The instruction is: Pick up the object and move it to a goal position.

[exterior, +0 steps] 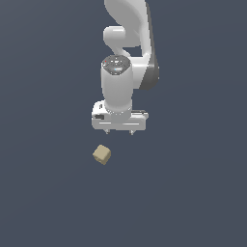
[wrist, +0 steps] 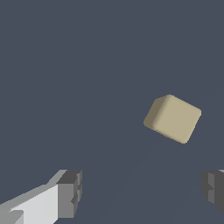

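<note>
Just below my gripper (exterior: 119,131), toward the exterior view's left, sits the cube (exterior: 102,154) – small, tan, soft-edged, turned corner-on. My fingers (wrist: 70,192) are spread wide apart – holding nothing, not touching it.

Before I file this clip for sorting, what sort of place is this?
Likely a bare simulated test scene: a flat, featureless grey ground, one white arm with its gripper open, and a single tan cube.

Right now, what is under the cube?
Only the plain dark floor shows around the cube. Its underside is hidden, so nothing there can be checked. The open gripper is apart from it.
</note>
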